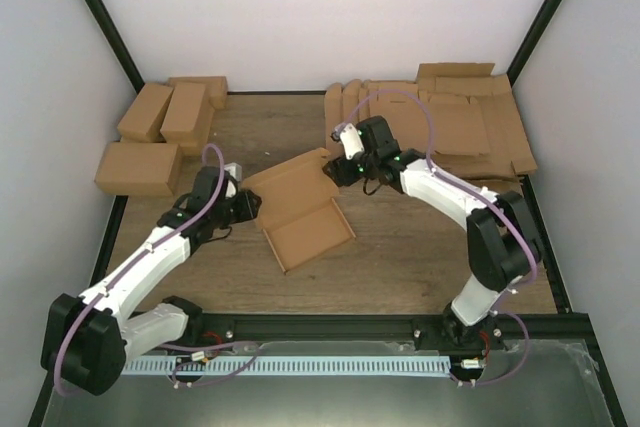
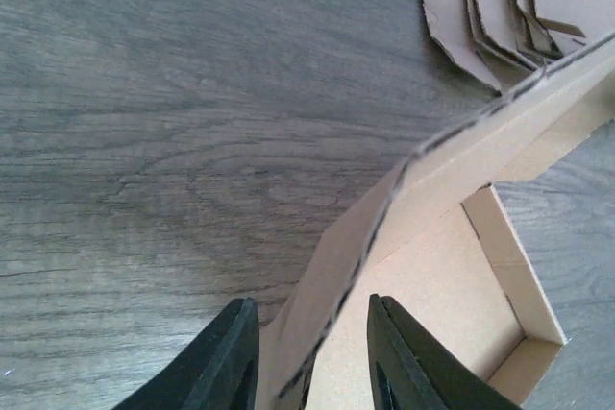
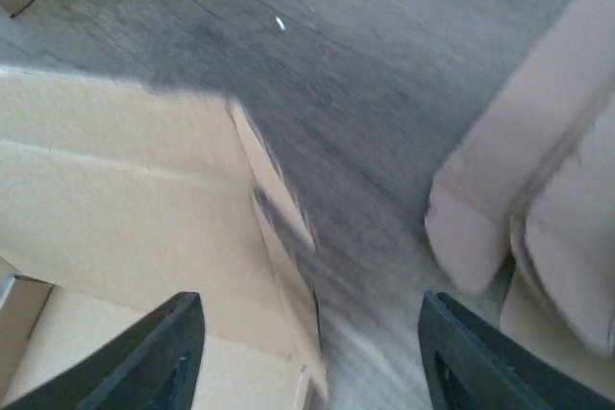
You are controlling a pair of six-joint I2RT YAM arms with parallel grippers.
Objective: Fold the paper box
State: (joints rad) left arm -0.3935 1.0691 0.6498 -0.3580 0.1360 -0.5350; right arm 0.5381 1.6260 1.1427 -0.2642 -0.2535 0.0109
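Observation:
The paper box (image 1: 305,222) lies partly folded mid-table, a brown sheet with its walls raised. My left gripper (image 1: 250,207) is at the box's left edge. In the left wrist view one thin wall of the box (image 2: 432,276) runs up between the jaws of this gripper (image 2: 312,352). The wall is close to the left finger (image 2: 226,357), and a gap shows beside the right finger; the jaws are open. My right gripper (image 1: 333,169) hovers at the box's far right corner. In the blurred right wrist view it (image 3: 312,352) is wide open, with the box's corner (image 3: 115,199) ahead of its left finger.
Several folded brown cartons (image 1: 150,137) sit at the back left. A spread stack of flat cardboard blanks (image 1: 450,122) fills the back right, close behind the right gripper, and shows in both wrist views (image 2: 490,7) (image 3: 548,199). White walls with black posts enclose the table.

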